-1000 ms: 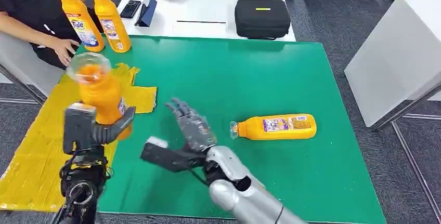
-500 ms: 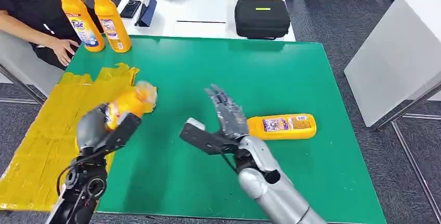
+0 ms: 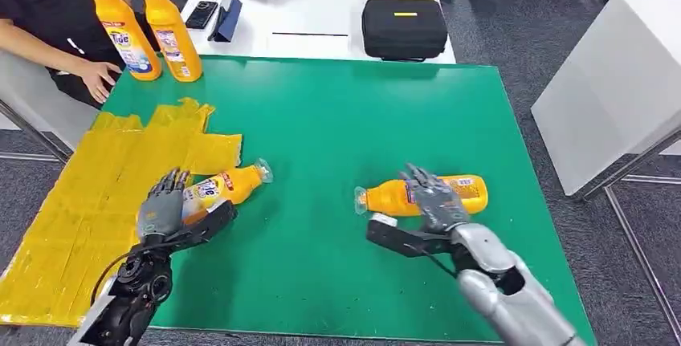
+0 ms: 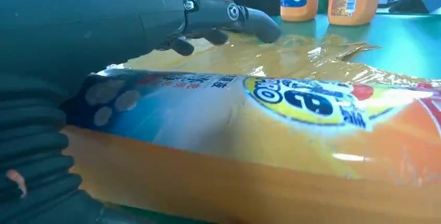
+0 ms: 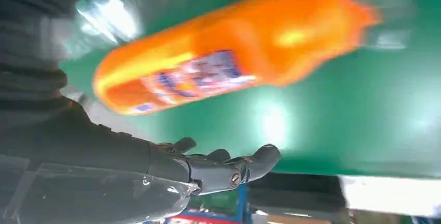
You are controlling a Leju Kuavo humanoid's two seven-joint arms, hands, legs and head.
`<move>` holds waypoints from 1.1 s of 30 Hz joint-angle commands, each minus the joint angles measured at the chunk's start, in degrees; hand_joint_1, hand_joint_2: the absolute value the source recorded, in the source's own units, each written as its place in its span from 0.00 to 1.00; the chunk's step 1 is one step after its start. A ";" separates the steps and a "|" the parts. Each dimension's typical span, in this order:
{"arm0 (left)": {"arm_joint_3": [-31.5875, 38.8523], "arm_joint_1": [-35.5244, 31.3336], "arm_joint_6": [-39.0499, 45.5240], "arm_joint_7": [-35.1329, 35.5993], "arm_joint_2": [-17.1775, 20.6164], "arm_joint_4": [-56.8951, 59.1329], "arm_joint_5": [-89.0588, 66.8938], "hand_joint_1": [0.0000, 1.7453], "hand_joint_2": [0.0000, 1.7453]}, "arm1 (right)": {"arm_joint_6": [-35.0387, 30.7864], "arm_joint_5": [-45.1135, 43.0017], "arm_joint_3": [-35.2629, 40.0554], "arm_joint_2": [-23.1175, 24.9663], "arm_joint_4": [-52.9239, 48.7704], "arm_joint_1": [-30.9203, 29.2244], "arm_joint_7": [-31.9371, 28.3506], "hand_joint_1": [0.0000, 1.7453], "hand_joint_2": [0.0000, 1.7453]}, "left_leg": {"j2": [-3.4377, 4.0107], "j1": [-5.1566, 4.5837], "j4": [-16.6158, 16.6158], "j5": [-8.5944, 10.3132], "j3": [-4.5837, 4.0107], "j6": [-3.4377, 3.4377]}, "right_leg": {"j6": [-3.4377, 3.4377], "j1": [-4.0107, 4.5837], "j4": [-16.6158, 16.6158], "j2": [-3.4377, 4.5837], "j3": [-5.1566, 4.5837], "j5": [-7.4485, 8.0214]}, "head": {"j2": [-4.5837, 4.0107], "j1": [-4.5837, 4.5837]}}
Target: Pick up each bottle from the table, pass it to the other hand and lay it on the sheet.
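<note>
Bottle (image 3: 222, 187) lies on its side at the yellow sheet's (image 3: 96, 201) edge, under our left hand (image 3: 165, 211). Second bottle (image 3: 426, 195) lies on the green table (image 3: 337, 121); our right hand (image 3: 430, 201) hovers over it, fingers spread, holding nothing.

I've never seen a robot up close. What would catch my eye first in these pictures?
Probably the bright green table with orange bottles on it: one lying bottle under the robot's left hand at the edge of a crinkled yellow sheet, and another bottle lying farther right, with the right hand reaching over it. Two more upright bottles stand at the far left corner beside a seated person.
</note>
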 commanded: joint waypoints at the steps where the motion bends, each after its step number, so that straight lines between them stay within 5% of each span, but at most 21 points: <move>1: -0.33 -3.08 4.36 -1.98 1.58 5.96 3.79 0.00 0.00 | 1.92 -0.27 -0.36 -7.92 3.67 -2.86 -1.12 0.00 1.00 | -0.09 -0.01 0.01 -0.03 0.14 0.06 | -0.27 0.02 0.02 -0.03 0.14 -0.04 | 0.00 0.00; 8: 4.57 1.69 10.72 -10.65 1.18 -11.17 19.36 0.00 0.00 | 1.31 0.95 2.19 -4.49 11.97 -9.02 -1.79 0.00 1.00 | 0.12 0.06 0.03 0.00 0.08 0.08 | -0.19 0.08 0.01 0.16 0.08 0.04 | 0.00 0.00; 15: 3.46 2.82 7.14 -13.96 0.99 -24.23 31.83 0.00 0.00 | 1.04 -0.31 6.64 -2.05 22.09 -15.88 -4.23 0.00 1.00 | 0.12 0.06 0.12 -0.06 0.12 0.12 | -0.34 0.10 0.09 0.20 0.13 0.00 | 0.00 0.00; 24: -1.80 1.21 2.67 -17.92 2.12 -28.89 48.27 0.00 0.00 | 2.36 -1.78 14.85 4.18 42.41 -22.86 -9.48 0.00 1.00 | 0.02 0.07 0.04 -0.05 0.35 0.17 | -0.52 0.13 0.03 0.18 0.33 -0.03 | 0.00 0.00; 33: -3.68 -1.06 3.45 -20.25 2.60 -27.86 52.98 0.00 0.00 | 8.77 -3.41 19.03 3.76 48.10 -22.44 -11.63 0.00 1.00 | -0.40 0.07 0.00 0.08 0.17 0.16 | -0.27 0.10 -0.03 -0.33 0.34 -0.04 | 0.00 -0.02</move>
